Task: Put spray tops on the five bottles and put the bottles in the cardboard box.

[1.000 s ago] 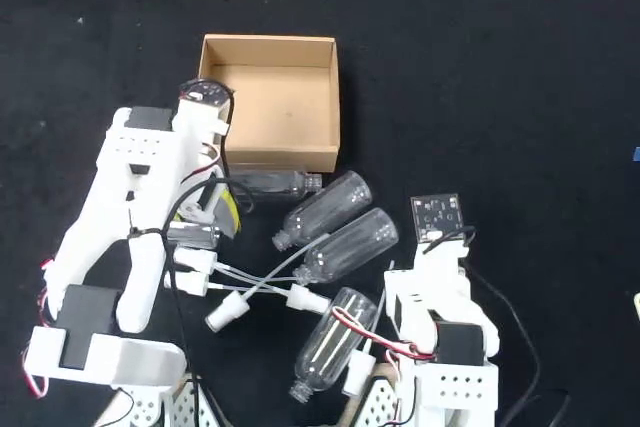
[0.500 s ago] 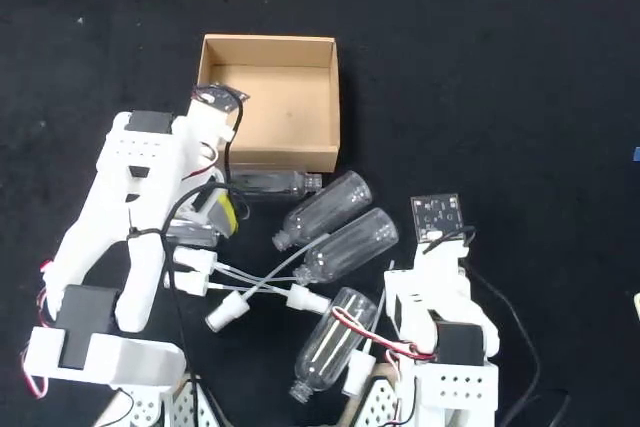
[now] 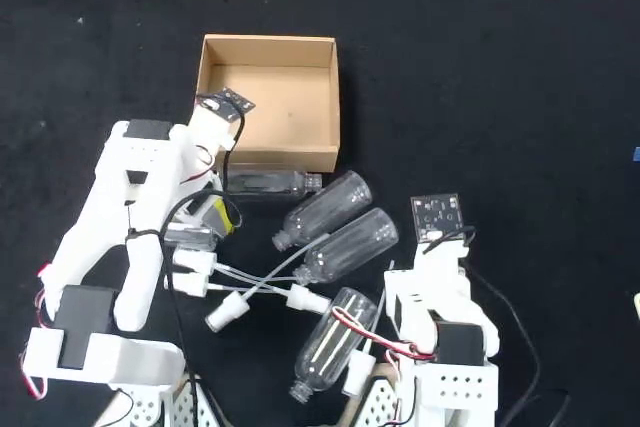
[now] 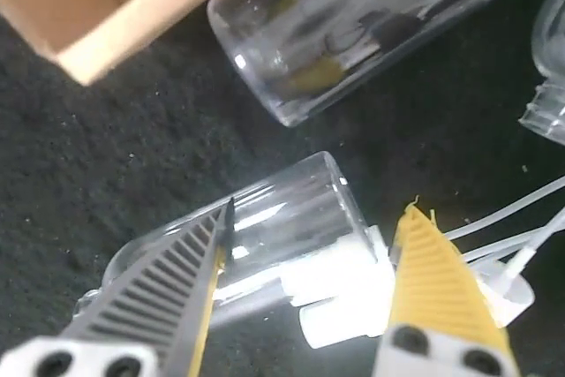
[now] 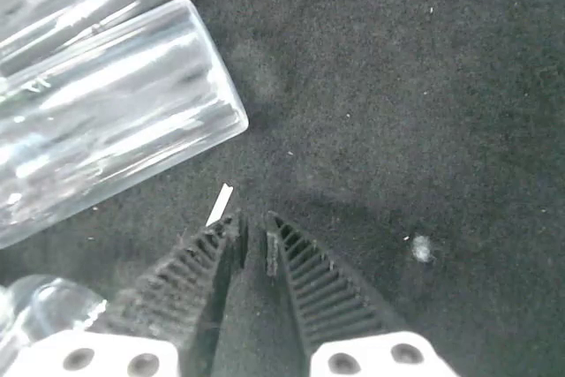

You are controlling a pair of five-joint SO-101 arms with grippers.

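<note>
One bottle [image 4: 282, 218], left of centre below the cardboard box [image 3: 275, 158], lies between the spread jaws of the left gripper [image 4: 322, 218], long axis nearly along their closing line; right gripper [image 5: 254, 231], lower right, pressed together, empty

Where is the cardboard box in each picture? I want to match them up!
High view: the cardboard box sits left of centre, toward the top, open side up.
Left wrist view: one corner of it shows at the picture's edge, just beyond a clear bottle.
Right wrist view: not in it.
Shared landmark: the clear bottle lying along the box's wall, seen in the high and left wrist views.
</note>
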